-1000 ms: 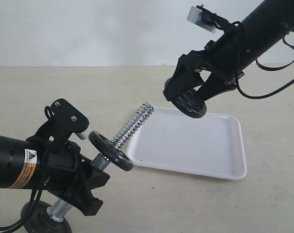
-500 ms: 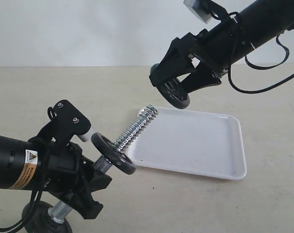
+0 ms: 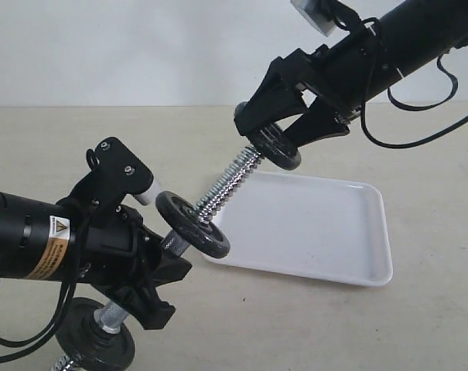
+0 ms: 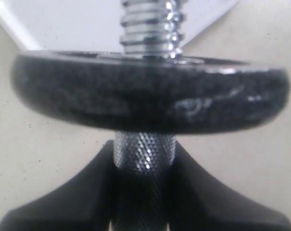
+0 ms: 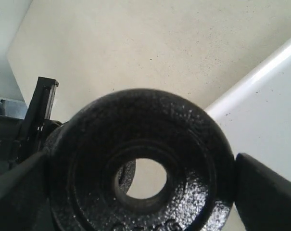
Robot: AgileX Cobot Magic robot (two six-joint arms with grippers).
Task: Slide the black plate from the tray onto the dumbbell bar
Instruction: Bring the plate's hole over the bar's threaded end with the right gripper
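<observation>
My right jaws [image 3: 274, 144] are spread wide and clamped on the black plate [image 3: 286, 157] by its rim, one finger on each side. The plate is up in the air, clear of the tray [image 3: 357, 272] and above its near-left corner. In the right wrist view I look straight at its face and hole.

My left jaws [image 4: 143, 207] are closed on the knurled middle of the dumbbell bar [image 3: 226, 182], holding it tilted with its threaded end pointing up at the plate. In the exterior view the bar's tip meets the plate's lower face. Through the hole I see no chrome, so I cannot tell whether the tip has entered.

I judge this to be the threading step: lifting is done, sliding is not. The next move calls for centring the hole on the tip and squaring the plate to the bar's axis, then pushing down the thread toward the second disc [image 3: 193, 225] already seated. A third disc [image 3: 94, 349] sits at the bar's low end, near the table [image 3: 419, 332].
</observation>
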